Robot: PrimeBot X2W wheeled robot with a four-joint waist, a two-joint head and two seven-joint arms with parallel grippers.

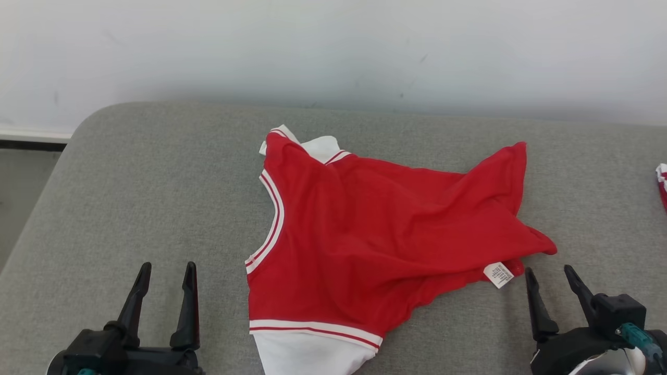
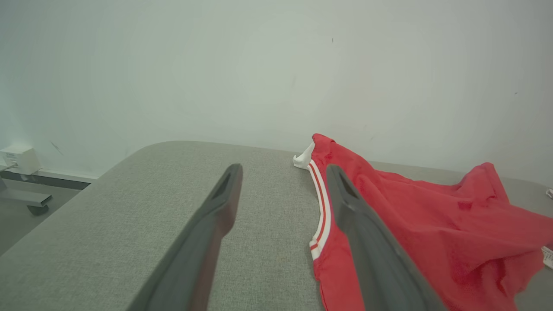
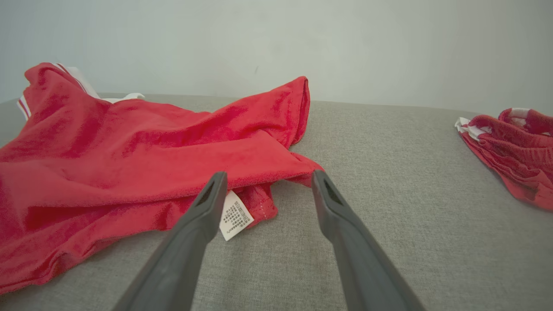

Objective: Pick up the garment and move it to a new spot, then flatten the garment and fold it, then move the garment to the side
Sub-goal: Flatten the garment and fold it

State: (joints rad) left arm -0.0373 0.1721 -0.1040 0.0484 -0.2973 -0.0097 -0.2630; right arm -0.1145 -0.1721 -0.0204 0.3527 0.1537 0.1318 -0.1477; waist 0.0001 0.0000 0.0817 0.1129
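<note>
Garment (image 1: 375, 229) (red, white-trimmed) lay rumpled on the grey counter (image 1: 156, 182) between left tool (image 1: 168, 266) and right tool (image 1: 548, 269), both spread apart.

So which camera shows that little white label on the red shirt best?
The right wrist view: the label sits close, print lines visible. The head view shows it small at the edge of the shirt; the left wrist view catches a sliver.

Head high, wrists low.
Head camera looks down on the counter (image 1: 130, 172); both wrist cameras skim low toward the wall (image 2: 259, 65), sharing the red garment (image 1: 375, 229).
</note>
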